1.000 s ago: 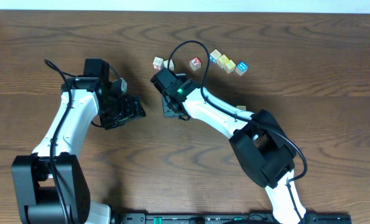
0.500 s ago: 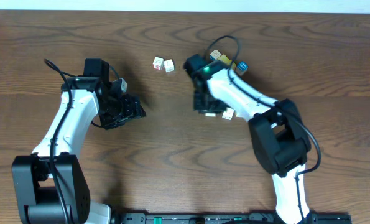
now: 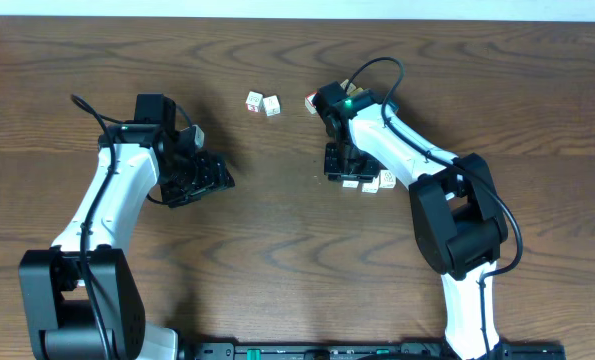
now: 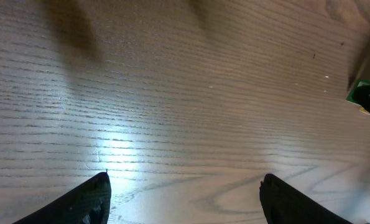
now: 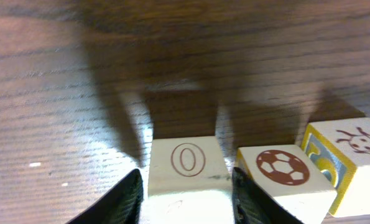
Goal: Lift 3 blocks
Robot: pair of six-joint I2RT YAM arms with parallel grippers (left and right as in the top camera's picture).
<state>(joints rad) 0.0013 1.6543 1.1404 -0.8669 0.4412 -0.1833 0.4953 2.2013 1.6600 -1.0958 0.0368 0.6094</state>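
Against the view a second ago, we see the right arm shifted a short way to the right. Three pale blocks now lie in a row beside it, where a second back we made out only one. The left arm has not stirred. The right gripper (image 5: 186, 198) stands low over the row, its fingers (image 5: 127, 198) either side of the O block (image 5: 186, 163), which rests on the wood. We cannot tell whether they press it or stand just clear. Next in the row sit the football block (image 5: 284, 173) and the ladybird block (image 5: 352, 146). The left gripper (image 4: 188, 202) hangs with jaws spread wide, holding nothing. Two more cubes (image 3: 263, 103) lie side by side well away from the row, and a red cube (image 3: 310, 103) shows by the right arm
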